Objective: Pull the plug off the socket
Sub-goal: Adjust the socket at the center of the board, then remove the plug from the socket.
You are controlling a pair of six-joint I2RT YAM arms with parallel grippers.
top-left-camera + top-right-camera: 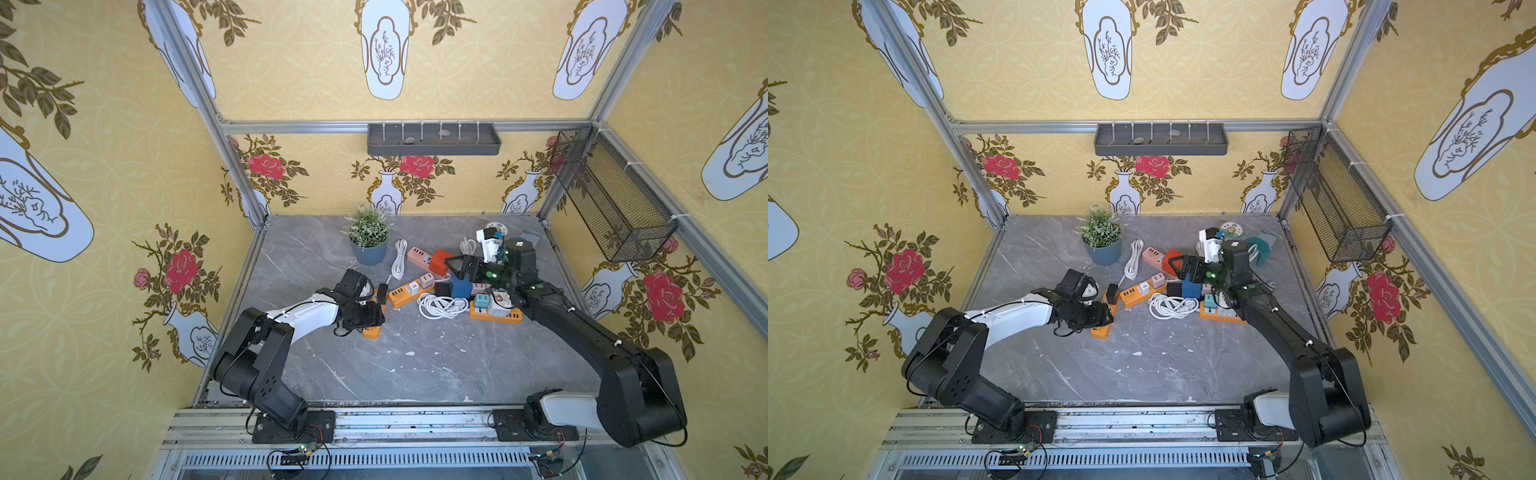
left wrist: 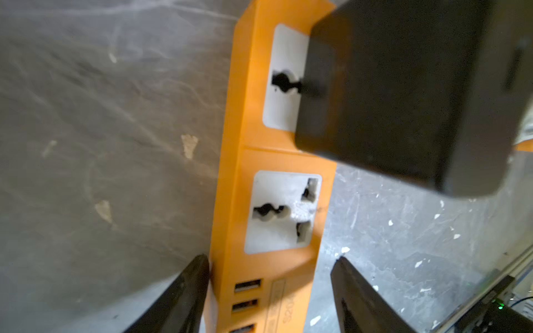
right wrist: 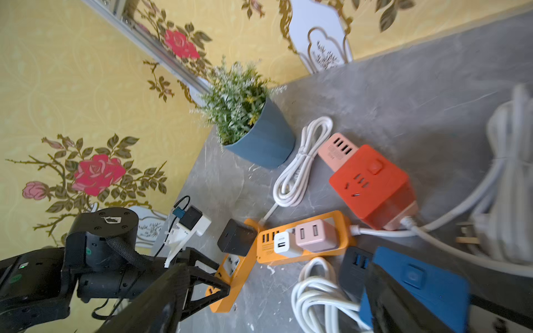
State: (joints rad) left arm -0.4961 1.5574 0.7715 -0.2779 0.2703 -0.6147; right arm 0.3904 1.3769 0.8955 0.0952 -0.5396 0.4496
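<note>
Left gripper [image 2: 271, 261], jaws apart, straddles the orange power strip [image 2: 277, 155].

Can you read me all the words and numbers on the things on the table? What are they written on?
No text here is clear enough to quote.
Orange power strip: print beside the USB ports, too blurred.
Pink power strip: print by its ports, too blurred.
White box: dark letters, too small.
Round disc: label, too small.

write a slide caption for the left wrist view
Left gripper open astride the orange power strip, one socket empty, black adapter covering the next.
</note>
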